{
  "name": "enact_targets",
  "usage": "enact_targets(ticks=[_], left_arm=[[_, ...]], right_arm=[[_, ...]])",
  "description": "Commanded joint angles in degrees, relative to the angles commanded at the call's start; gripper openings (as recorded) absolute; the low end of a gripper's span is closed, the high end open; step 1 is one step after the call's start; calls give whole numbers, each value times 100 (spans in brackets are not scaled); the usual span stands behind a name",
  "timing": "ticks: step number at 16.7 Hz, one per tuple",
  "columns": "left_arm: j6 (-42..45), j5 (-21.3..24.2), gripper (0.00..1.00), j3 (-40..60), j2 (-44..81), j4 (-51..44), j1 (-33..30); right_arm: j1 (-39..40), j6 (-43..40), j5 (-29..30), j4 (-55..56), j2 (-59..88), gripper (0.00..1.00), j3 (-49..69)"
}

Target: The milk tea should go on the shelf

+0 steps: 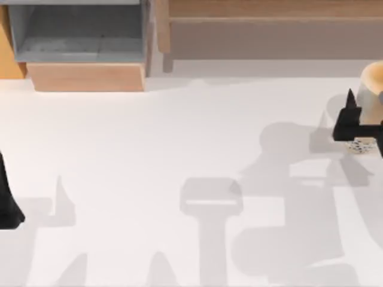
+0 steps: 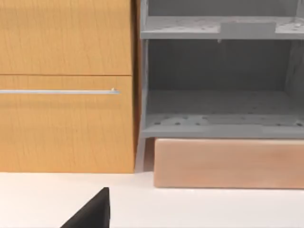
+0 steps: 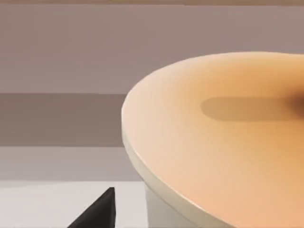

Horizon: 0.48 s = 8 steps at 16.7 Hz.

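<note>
Currently my right pincer (image 1: 358, 122) sits at the top view's right edge, right up against the milk tea (image 1: 372, 89). I cannot tell whether its fingers are clamped on the cup or merely beside it; one dark fingertip (image 3: 97, 211) shows in the right wrist view, just beside the cup's wall. Cup stands upright on the white surface (image 1: 179, 149), long axis vertical, orange-tan rim up, speckled pearls at its base just beside the pincer body. Lid sits close under the wrist camera.

Beyond the cup from the pincer: the shelf (image 1: 269, 9), brown board with taupe front, light post at its end. Judged move: secure the cup, lift, carry it away from me onto the board.

Left pincer (image 1: 9, 206) parked far across the surface, facing the grey cabinet (image 2: 218, 85); finger state cannot be told. Right arm clearly nearer.
</note>
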Motion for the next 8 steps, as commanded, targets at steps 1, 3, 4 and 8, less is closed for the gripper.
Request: enact_targets(ticks=[1, 3, 4, 8], left_arm=[[0, 0, 100, 0, 0, 0, 0], [0, 0, 100, 0, 0, 0, 0], [0, 0, 100, 0, 0, 0, 0], [0, 0, 100, 0, 0, 0, 0]], right_arm=[[0, 0, 0, 0, 0, 77, 0], [0, 0, 0, 0, 0, 62, 0], [0, 0, 0, 0, 0, 55, 0], [0, 0, 0, 0, 0, 25, 0]])
